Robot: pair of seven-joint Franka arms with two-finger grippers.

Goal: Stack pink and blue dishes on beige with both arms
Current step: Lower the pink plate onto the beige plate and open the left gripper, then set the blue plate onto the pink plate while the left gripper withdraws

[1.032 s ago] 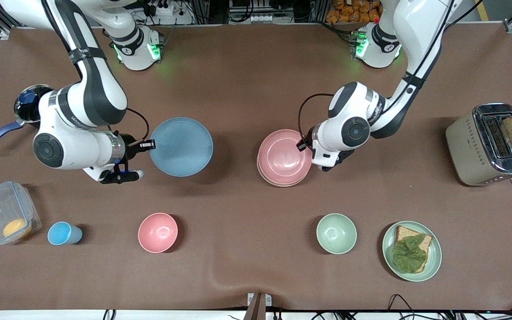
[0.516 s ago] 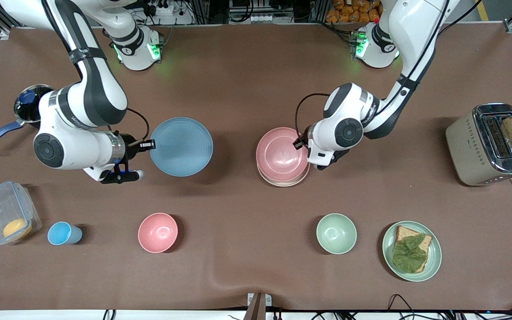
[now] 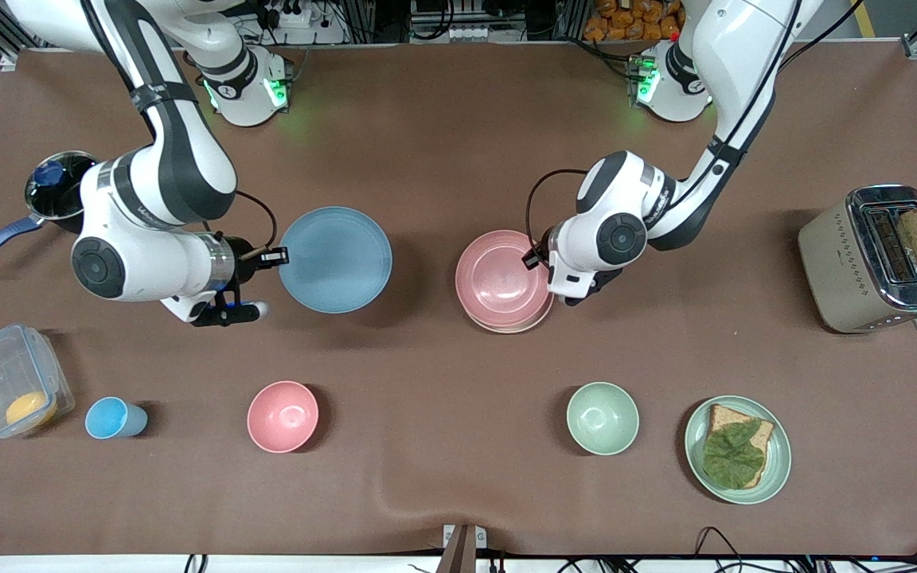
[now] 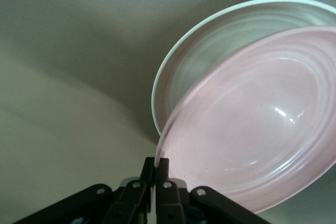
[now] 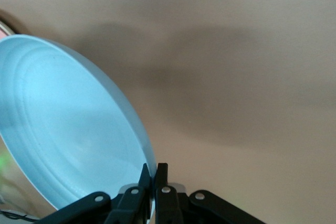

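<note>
My left gripper [image 3: 539, 259] is shut on the rim of the pale pink plate [image 3: 502, 278], holding it tilted over the beige plate [image 3: 510, 329], whose edge peeks out beneath it on the side nearer the front camera. In the left wrist view the fingers [image 4: 156, 163] pinch the pink plate [image 4: 252, 119], which overlaps the beige plate [image 4: 210, 51] and sits off-centre on it. My right gripper [image 3: 274, 256] is shut on the rim of the light blue plate [image 3: 335, 259], toward the right arm's end of the table. The right wrist view shows the right gripper [image 5: 152, 170] clamping the blue plate [image 5: 68, 124].
A pot with a blue handle [image 3: 56, 191] stands by the right arm. Along the front row are a clear box [image 3: 13, 390], a blue cup [image 3: 112, 418], a pink bowl [image 3: 282, 415], a green bowl [image 3: 602, 418] and a mint plate [image 3: 779, 465] with bread. A toaster [image 3: 876, 259] stands at the left arm's end.
The right gripper has carried the blue plate a little toward the pink plate. The left gripper has drawn the pink plate slightly toward the right arm's end, over the beige plate.
</note>
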